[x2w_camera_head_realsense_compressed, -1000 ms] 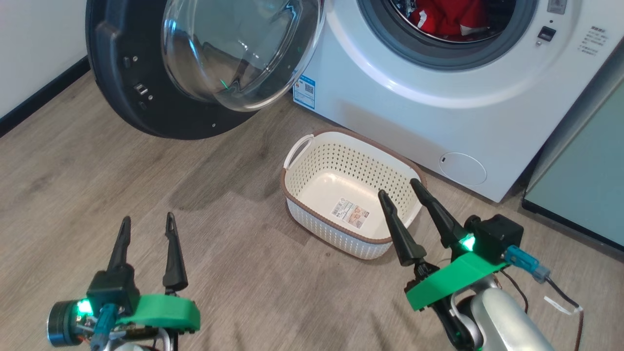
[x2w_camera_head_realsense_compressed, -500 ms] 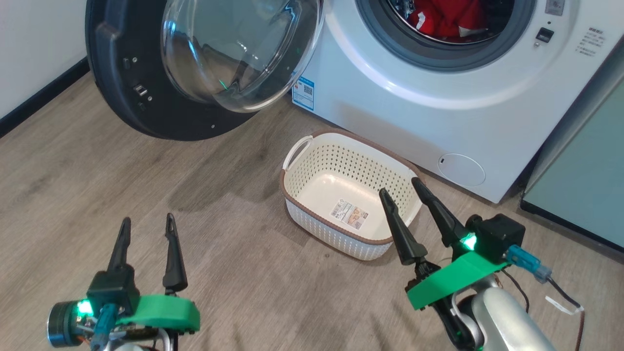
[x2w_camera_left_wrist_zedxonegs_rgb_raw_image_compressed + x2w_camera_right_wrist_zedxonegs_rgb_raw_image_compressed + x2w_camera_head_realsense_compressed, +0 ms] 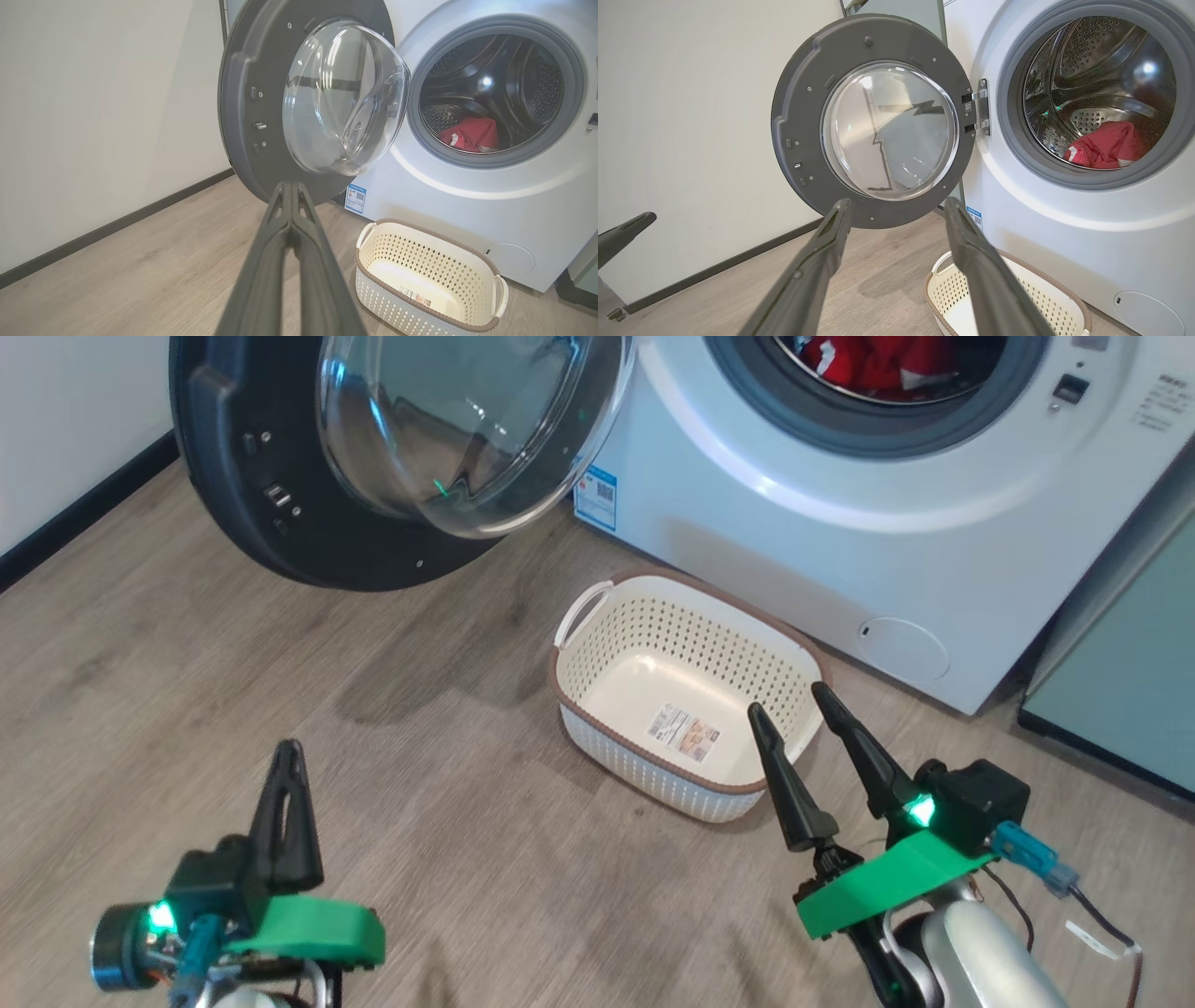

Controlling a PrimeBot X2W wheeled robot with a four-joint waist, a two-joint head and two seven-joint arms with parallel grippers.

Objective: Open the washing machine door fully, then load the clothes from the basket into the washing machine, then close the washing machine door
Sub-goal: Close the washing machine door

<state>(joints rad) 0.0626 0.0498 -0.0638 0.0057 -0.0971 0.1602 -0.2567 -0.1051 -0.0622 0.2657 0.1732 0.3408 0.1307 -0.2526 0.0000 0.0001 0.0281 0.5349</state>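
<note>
Clothes, soft bright red garments with white parts, lie in the steel drum of the big white front-loading washing machine. The small cream-white perforated plastic basket with a brown rim stands empty on the wood floor just before it. That leaves the large round door with its glossy black rim and clear glass bowl, hanging wide open on the robot's left.

It should be rigid and fairly heavy, swinging freely on its hinge. The slick rim looks poor for pinching, so a flat push near the free edge, away from the glass, seems best.

The left tool has its fingers pressed together on nothing, well apart from the door. The right tool is spread wide and empty at the basket's near side.
</note>
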